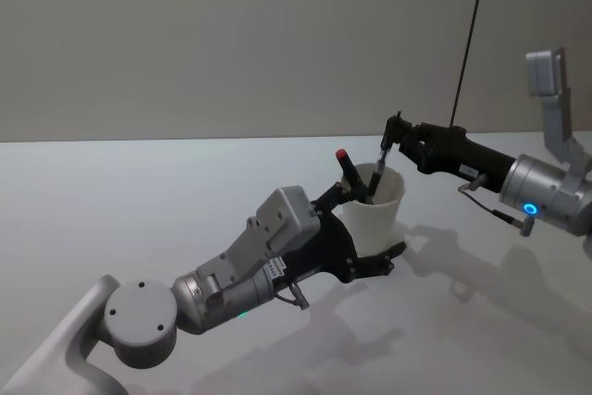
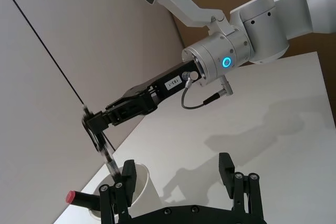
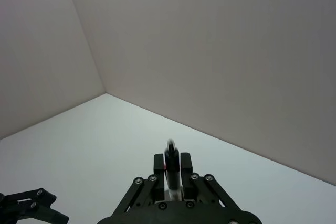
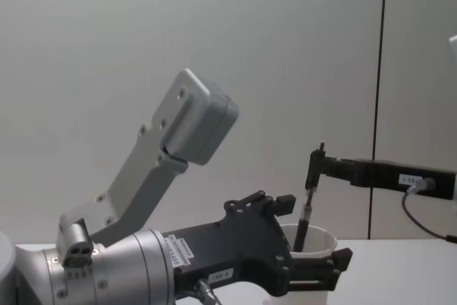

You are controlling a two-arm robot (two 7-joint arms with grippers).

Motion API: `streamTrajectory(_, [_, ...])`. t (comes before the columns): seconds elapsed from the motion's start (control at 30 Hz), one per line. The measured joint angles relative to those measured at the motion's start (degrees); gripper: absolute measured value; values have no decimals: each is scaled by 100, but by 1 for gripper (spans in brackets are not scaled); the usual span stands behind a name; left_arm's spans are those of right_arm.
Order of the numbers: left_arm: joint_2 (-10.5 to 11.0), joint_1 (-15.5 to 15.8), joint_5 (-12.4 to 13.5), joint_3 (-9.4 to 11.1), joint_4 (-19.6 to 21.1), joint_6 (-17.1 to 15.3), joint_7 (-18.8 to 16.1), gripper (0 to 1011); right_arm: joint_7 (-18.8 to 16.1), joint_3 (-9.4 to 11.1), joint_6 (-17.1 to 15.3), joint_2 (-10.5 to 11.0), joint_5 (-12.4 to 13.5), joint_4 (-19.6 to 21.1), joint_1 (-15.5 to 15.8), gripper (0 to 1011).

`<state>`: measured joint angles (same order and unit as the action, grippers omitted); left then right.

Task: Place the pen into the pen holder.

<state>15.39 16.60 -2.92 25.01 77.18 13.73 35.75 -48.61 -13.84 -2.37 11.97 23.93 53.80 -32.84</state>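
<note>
1. The right gripper [image 1: 396,133] is pinching the pen [image 1: 379,166] at its upper end, fingers closed tight on the barrel. The pen is hanging nearly upright, its lower tip already inside the mouth of the pen holder [image 1: 375,215].
2. The left gripper [image 1: 370,256] is bracing the pen holder, its fingers spread, one lying by the cup's lower wall and the other standing clear; whether the near one is pressing it cannot be told.
3. The pen holder is a white paper cup standing on the bench [image 1: 139,191], at 2 o'clock from the left wrist in the head view.
4. A red-capped marker [image 1: 350,171] is already leaning in the cup toward 11 o'clock.
5. Handling judgement: the pen is light, stiff and smooth, so a grip high on the barrel is leaving it free to swing. The cup is light and thin-walled; it is likely to crush or tip under side load.
6. Room judgement: the rolled rim and the marker are narrowing the opening at 9 o'clock; the 3 o'clock side is offering more room for lowering.
</note>
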Motion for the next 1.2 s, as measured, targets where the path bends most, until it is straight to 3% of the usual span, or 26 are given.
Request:
streamTrajectory(0.33, [0,0,0,0,0,0,0,1003,92,-53,38,-17,36,-60,15,411])
streamTrajectory(0.57, [0,0,0,0,0,0,0,1003,161,-74,68,-27,109,-112,11,670])
streamTrajectory(0.9, [0,0,0,0,0,0,0,1003,204,-85,90,-31,162,-150,-1,958])
streamTrajectory(0.97, [0,0,0,0,0,0,0,1003,208,-86,92,-33,167,-153,-2,1000])
streamTrajectory(1.2, [0,0,0,0,0,0,0,1003,221,-92,100,-34,185,-166,-5,1001])
